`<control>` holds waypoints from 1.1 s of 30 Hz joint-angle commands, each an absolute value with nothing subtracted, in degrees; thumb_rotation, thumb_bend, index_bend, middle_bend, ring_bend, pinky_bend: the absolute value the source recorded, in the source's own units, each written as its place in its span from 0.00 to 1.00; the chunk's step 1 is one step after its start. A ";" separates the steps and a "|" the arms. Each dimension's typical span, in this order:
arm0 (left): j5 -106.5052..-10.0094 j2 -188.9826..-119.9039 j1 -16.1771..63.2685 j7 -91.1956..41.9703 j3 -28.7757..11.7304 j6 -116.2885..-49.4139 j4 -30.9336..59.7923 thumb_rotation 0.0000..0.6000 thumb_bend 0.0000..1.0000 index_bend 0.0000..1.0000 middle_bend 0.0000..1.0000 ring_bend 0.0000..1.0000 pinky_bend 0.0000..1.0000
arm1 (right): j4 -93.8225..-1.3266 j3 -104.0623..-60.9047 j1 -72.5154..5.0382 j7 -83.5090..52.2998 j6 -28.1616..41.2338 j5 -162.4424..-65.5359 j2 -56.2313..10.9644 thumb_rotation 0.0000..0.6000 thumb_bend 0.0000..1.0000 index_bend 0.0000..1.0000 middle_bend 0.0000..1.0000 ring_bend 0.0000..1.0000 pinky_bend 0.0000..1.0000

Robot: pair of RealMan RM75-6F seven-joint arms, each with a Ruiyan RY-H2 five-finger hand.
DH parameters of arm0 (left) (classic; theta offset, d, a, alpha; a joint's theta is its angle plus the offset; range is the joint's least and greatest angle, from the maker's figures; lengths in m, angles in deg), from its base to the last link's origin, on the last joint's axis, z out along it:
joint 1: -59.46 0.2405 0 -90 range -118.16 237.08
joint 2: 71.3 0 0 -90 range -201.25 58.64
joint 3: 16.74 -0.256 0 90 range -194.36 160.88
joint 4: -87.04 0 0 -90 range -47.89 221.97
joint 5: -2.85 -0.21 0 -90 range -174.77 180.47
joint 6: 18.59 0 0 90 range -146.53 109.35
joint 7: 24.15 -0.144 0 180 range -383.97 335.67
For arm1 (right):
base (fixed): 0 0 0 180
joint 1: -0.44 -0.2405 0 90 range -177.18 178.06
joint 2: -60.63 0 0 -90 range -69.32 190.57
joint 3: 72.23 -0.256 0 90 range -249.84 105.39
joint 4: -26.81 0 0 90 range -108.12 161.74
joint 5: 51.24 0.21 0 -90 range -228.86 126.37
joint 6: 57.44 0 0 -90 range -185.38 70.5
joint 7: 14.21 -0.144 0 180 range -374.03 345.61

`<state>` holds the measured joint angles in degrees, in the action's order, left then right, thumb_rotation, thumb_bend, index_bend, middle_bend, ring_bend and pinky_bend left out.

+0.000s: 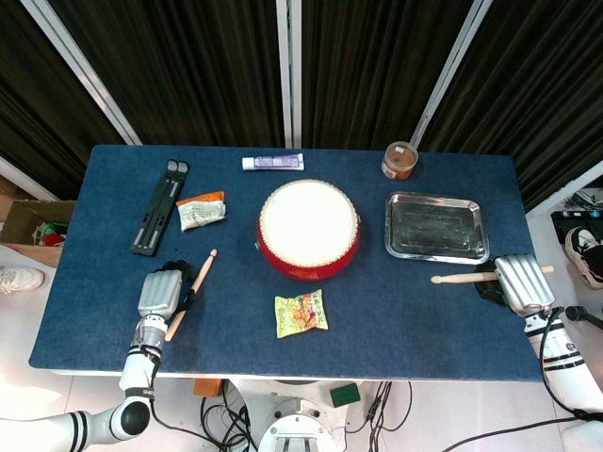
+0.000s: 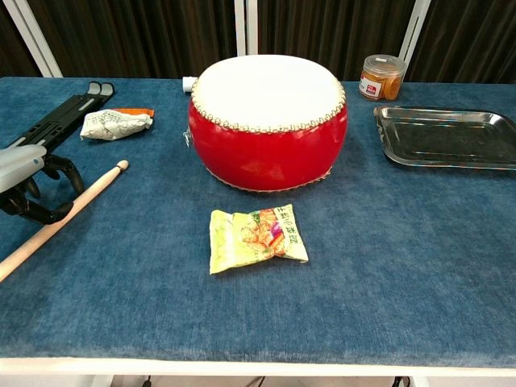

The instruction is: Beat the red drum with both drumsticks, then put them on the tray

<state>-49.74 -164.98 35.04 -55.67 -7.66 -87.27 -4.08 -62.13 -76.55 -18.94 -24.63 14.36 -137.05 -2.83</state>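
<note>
The red drum (image 1: 309,229) with its white skin stands mid-table, large in the chest view (image 2: 268,121). The empty metal tray (image 1: 436,227) lies to its right (image 2: 443,137). One wooden drumstick (image 1: 191,293) lies slanted on the cloth at the left (image 2: 64,214). My left hand (image 1: 160,294) sits over its middle, black fingers (image 2: 71,172) curled around it. My right hand (image 1: 523,282), just below the tray's right corner, grips the other drumstick (image 1: 464,277), whose tip points left towards the drum. The chest view does not show that hand.
A yellow snack packet (image 1: 301,313) lies in front of the drum. At the back left are a black folding stand (image 1: 158,205) and a white-and-orange packet (image 1: 201,211). A tube (image 1: 272,162) and an orange jar (image 1: 399,160) sit along the far edge.
</note>
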 commanded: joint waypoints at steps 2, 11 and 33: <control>-50.21 -164.46 34.94 -54.45 -7.96 -86.99 -4.86 1.00 0.25 0.40 0.22 0.19 0.35 | -61.97 -76.60 -18.87 -24.84 14.31 -136.89 -2.91 1.00 0.90 1.00 1.00 1.00 1.00; -50.12 -164.71 34.19 -54.20 -8.63 -86.12 -5.98 0.87 0.17 0.40 0.22 0.19 0.36 | -61.41 -76.51 -18.45 -25.22 14.56 -136.80 -3.19 1.00 0.90 1.00 1.00 1.00 1.00; -55.04 -164.24 33.38 -62.37 -14.28 -89.13 -1.66 1.00 0.48 0.54 0.25 0.20 0.36 | -61.16 -76.53 -17.21 -27.42 16.13 -137.22 -2.74 1.00 0.90 1.00 1.00 1.00 1.00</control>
